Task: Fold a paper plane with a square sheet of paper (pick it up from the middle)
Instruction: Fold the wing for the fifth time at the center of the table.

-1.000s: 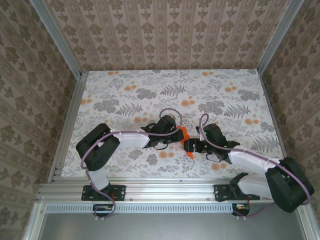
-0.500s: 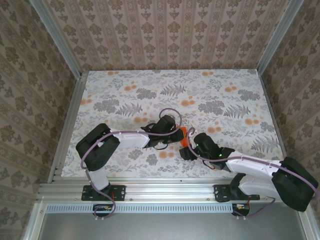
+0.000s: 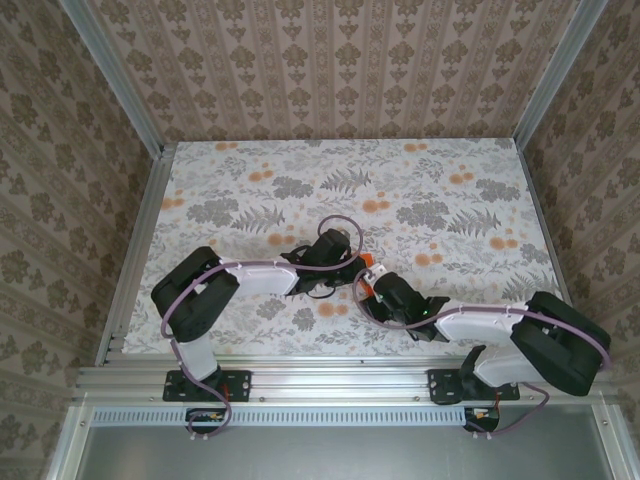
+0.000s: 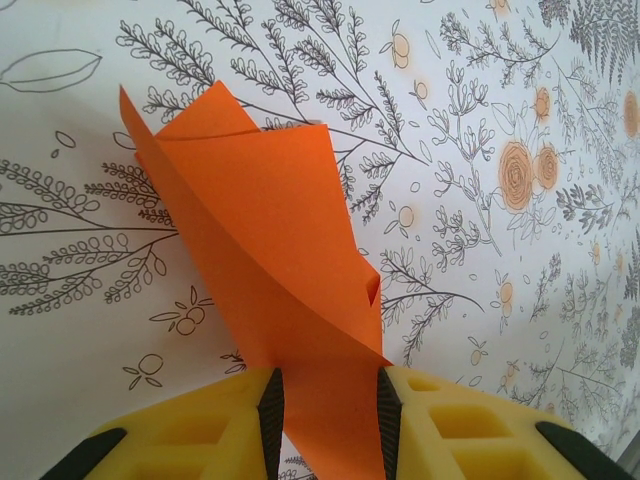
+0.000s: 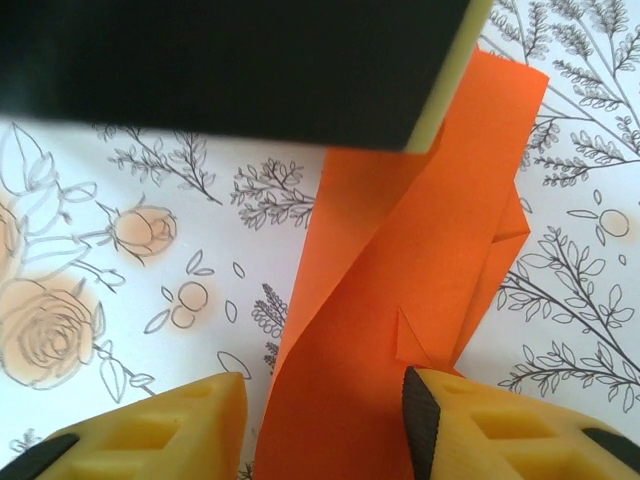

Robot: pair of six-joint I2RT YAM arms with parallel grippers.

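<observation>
**Two grippers meet over a half-folded orange sheet**

The orange paper sheet [image 4: 280, 250], creased into overlapping triangular flaps, is lifted off the flower-printed tabletop [image 3: 450, 190]. It hangs over the near half of the table, roughly midway between the sides and between the two arms. The left gripper [image 4: 327, 400] pinches one end of it, its yellow fingers [image 4: 268, 405] standing apart at the paper's two side edges. The right gripper [image 5: 320, 410] straddles the other end with its jaws apart. One finger touches the paper's edge, while the other stands clear, with printed table showing in the gap.

The sheet appears feather-light and limp. It bows and twists between the two holds, so a grip on a single loose flap would likely let the rest droop or curl. Paper this thin should crush under a hard squeeze and could tear if the arms pull against each other.

The safest hold seems to be the layered band along the centre crease, where the stacked folds stiffen it. A flat, gentle pinch across that band looks better than a hold on a free corner.
</observation>
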